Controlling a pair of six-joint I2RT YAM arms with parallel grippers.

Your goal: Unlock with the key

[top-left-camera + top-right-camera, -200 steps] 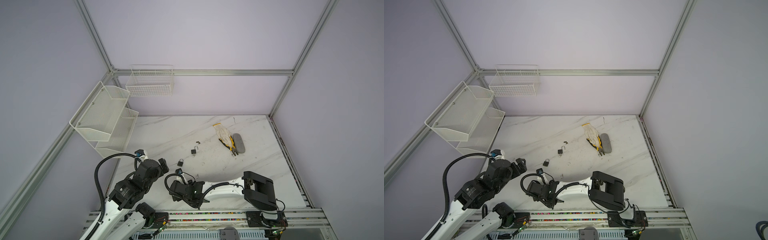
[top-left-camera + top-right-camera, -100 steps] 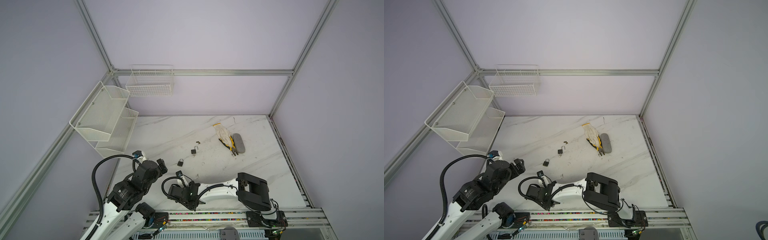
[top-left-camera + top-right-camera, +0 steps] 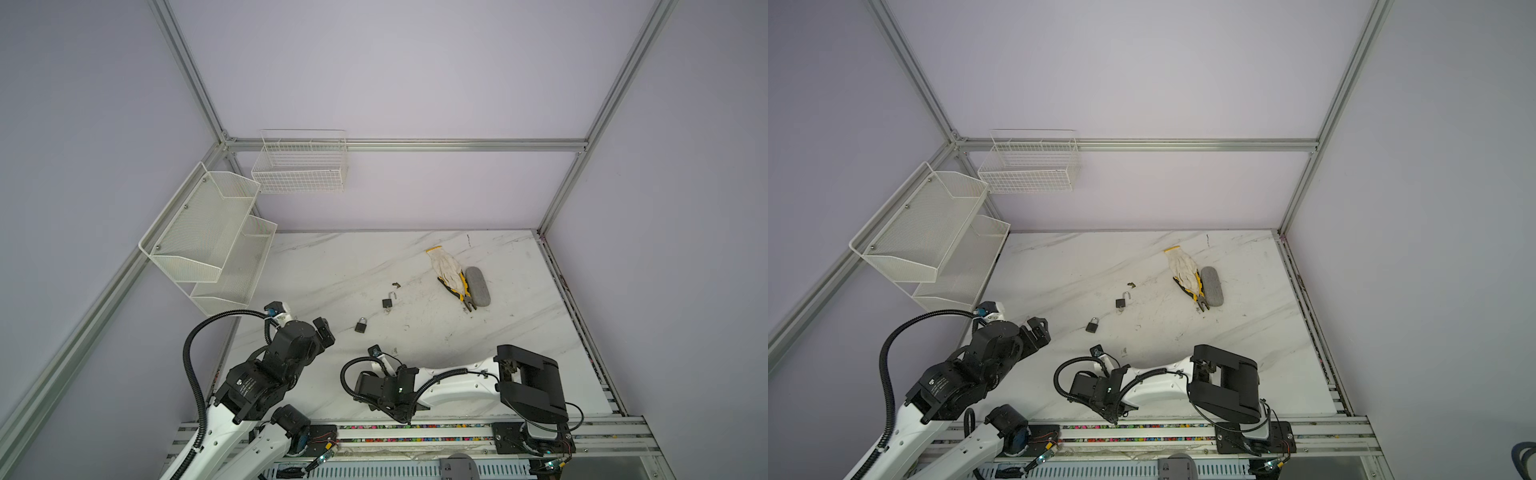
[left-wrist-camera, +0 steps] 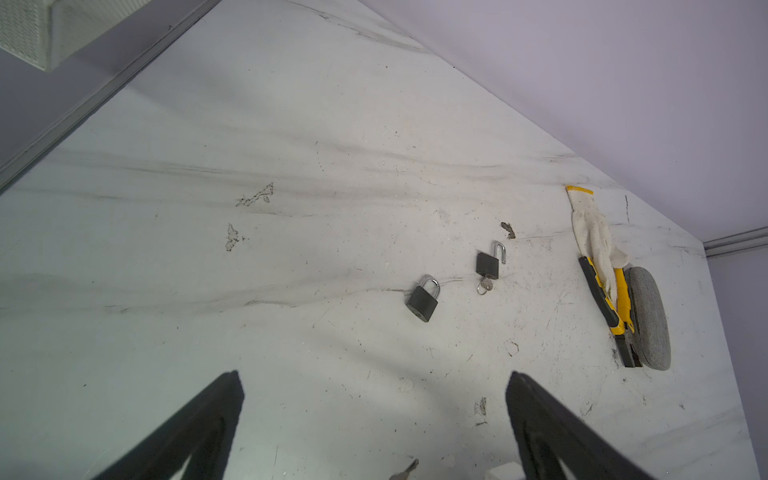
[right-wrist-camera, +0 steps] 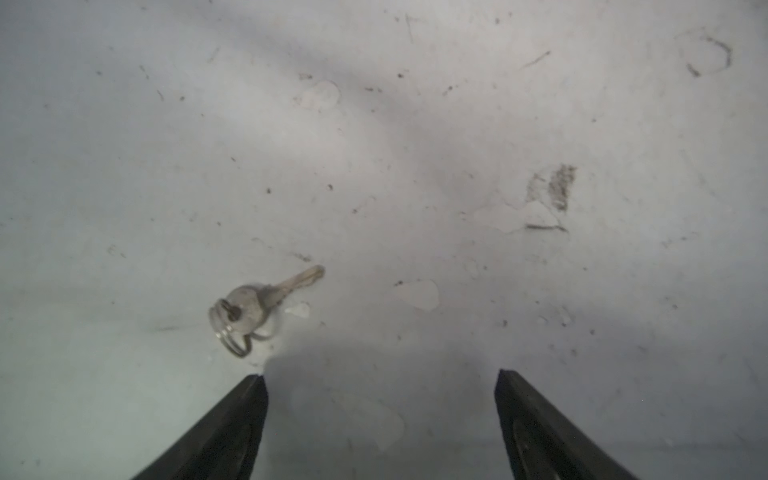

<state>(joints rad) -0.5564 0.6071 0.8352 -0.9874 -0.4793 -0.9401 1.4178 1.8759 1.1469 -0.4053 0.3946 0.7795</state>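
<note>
Bare table (image 3: pixel 332 266) surrounds both arms near its front edge. Left gripper (image 4: pixel 374 374) and right gripper (image 5: pixel 380 374) stand wide, holding nothing; the key (image 5: pixel 266 303) lies just beside one right fingertip.

No legible text or labels.

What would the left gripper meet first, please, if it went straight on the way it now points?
Probably the closed padlock, almost straight ahead of the open left gripper; depth is unclear, so it may touch the table first.
</note>
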